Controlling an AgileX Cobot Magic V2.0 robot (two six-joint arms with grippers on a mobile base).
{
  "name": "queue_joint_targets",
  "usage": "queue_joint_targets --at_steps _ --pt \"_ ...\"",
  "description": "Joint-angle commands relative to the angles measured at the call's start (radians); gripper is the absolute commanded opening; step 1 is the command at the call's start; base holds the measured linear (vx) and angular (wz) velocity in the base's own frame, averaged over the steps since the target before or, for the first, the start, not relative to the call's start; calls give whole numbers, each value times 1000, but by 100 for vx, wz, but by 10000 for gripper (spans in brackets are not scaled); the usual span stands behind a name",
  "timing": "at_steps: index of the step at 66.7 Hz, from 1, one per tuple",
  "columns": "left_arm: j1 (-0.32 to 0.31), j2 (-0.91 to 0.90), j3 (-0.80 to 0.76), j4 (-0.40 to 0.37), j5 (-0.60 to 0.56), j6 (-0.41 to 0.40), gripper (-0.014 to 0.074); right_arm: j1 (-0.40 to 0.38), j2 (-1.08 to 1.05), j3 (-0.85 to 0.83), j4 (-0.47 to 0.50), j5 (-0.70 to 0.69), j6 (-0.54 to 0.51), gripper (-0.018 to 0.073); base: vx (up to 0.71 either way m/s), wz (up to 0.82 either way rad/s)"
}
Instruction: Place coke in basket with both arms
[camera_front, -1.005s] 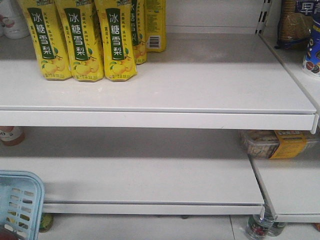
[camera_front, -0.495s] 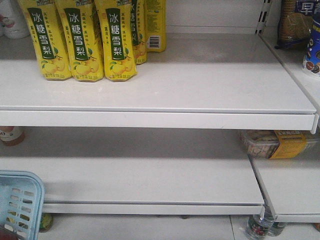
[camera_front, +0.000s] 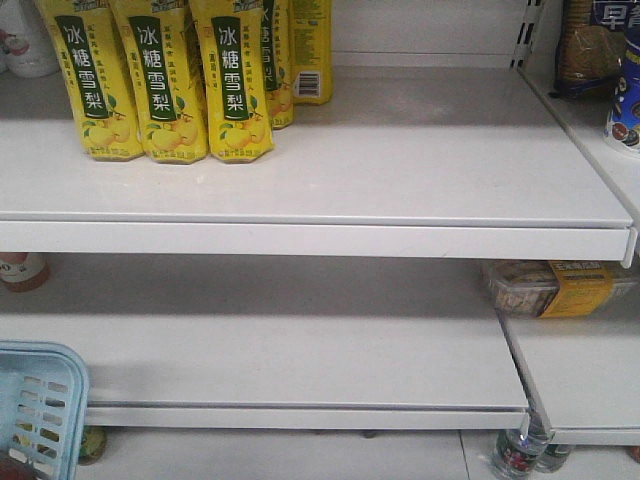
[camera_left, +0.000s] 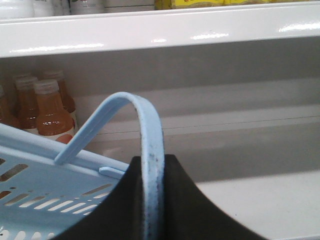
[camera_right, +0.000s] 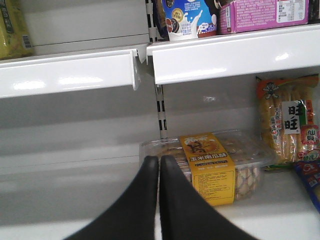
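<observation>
Front view: white shelving unit, upper shelf (camera_front: 400, 170) and lower shelf (camera_front: 300, 350), both mostly bare in the middle. A second shelf bay (camera_front: 585, 365) joins at the right, set slightly lower.

Basket (camera_front: 40, 405), pale blue, slotted sides: only its corner shows at the near left bottom edge of the front view, in front of the lower shelf. In the left wrist view its slotted wall (camera_left: 45, 185) fills the lower left, and the flat hoop handle (camera_left: 147, 145) arches up and runs down through the black body of the left gripper (camera_left: 152, 210). Jaws look clamped on the handle; fingertips in view on either side of it.

Yellow drink bottles (camera_front: 160, 80) with green labels stand in a tight row at the far left of the upper shelf. Orange-brown bottles (camera_left: 47, 107) stand at the back of the lower shelf, behind the basket, in the left wrist view.

Right gripper (camera_right: 159, 165): two black fingers (camera_right: 145, 200) pressed together, nothing between them, pointing toward a clear plastic snack box (camera_right: 215, 165) with a yellow label on the right bay's shelf. A snack bag (camera_right: 290, 125) stands right of the box.

Coke: cannot locate for certain. A dark red patch at the basket's near bottom corner is too small to identify.
</observation>
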Motion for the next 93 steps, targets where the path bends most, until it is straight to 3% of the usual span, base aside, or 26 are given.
queue_joint_targets --at_steps 1,93 --pt "-1 8 3 10 -154 25 -6 -1 -18 10 -7 -70 -7 -5 0 0" --pt "-1 8 3 10 -154 25 -6 -1 -18 10 -7 -72 -7 -5 0 0"
